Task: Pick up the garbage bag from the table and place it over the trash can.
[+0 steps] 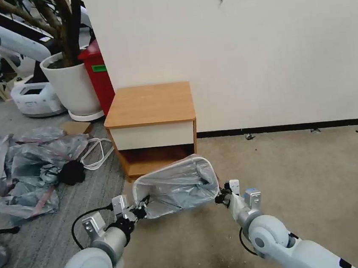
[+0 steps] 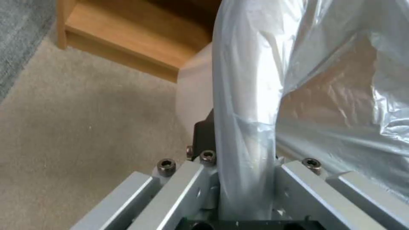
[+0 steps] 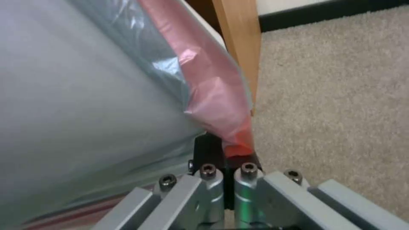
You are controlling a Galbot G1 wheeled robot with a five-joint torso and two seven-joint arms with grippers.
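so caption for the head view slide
Both end effectors, left and right, grip the garbage bag on the trash can.

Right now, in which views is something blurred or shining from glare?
Left wrist view: the garbage bag is washed out by glare where it runs into the left gripper. Right wrist view: the bag beside the right gripper is soft, out of focus. Head view: evenly lit.

No text, brand or number can be read anywhere; the green label [image 1: 99, 68] on the red bin [image 1: 97, 76] is illegible.

Potted plant [image 1: 70, 73] — red bin [image 1: 98, 74] beside
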